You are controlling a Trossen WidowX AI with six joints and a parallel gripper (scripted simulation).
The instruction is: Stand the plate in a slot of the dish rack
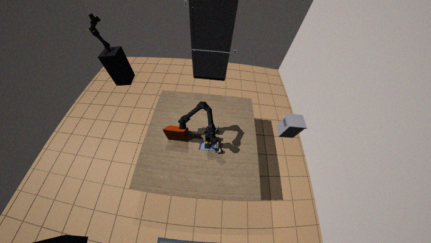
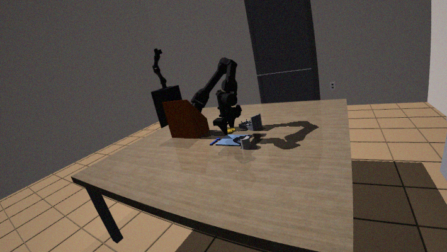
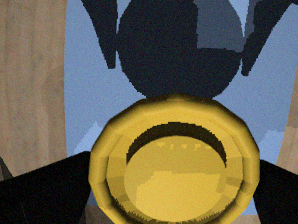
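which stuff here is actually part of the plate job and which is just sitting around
Part of the job:
yellow plate, gripped in the tool
dish rack

Lying about:
blue mat
blue utensil
brown box
grey cup

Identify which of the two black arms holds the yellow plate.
The arm on the table, beside the brown box: its gripper is shut on the yellow plate. The other arm stands on a floor pedestal.
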